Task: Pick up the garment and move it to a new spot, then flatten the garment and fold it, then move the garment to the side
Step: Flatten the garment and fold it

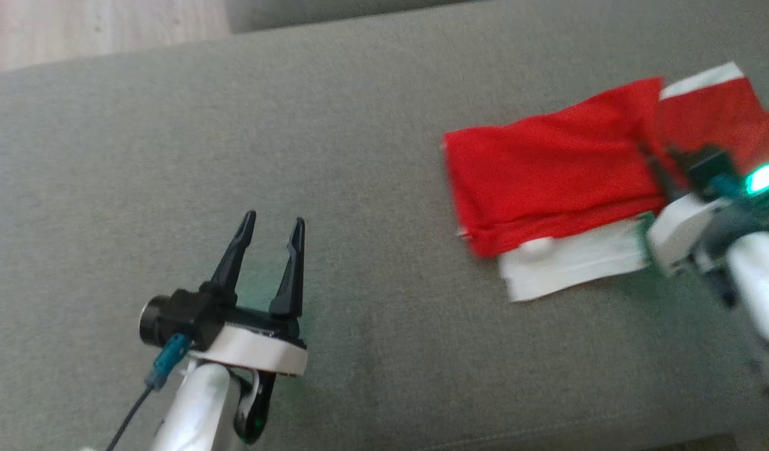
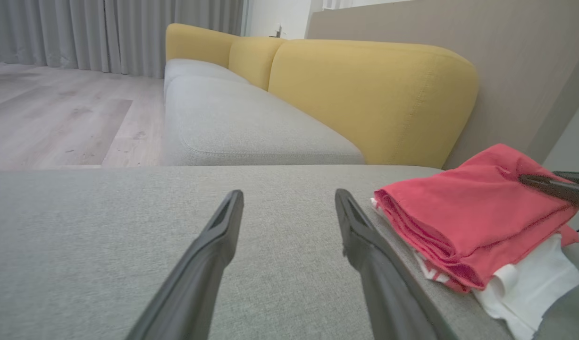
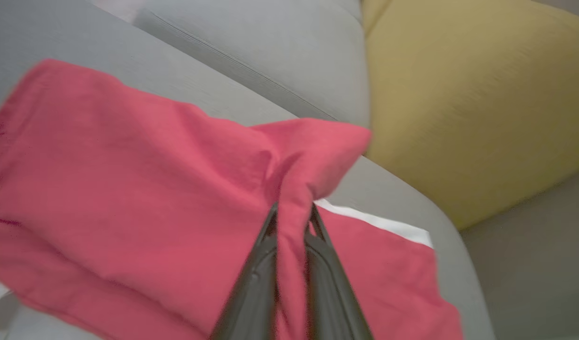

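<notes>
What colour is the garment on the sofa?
The garment is red with white parts, clearest in the head view.

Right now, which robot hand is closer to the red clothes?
Right. The right gripper pinches a fold of the red garment; the left gripper hovers open over the grey cushion to its left.

so the garment (image 1: 547, 169) by the right gripper (image 3: 293, 210) is bright red with white bands. cushion (image 1: 359, 125) under the black-fingered left gripper (image 1: 274, 219) is plain grey weave, backrest (image 2: 365, 94) beyond its tips mustard yellow
</notes>
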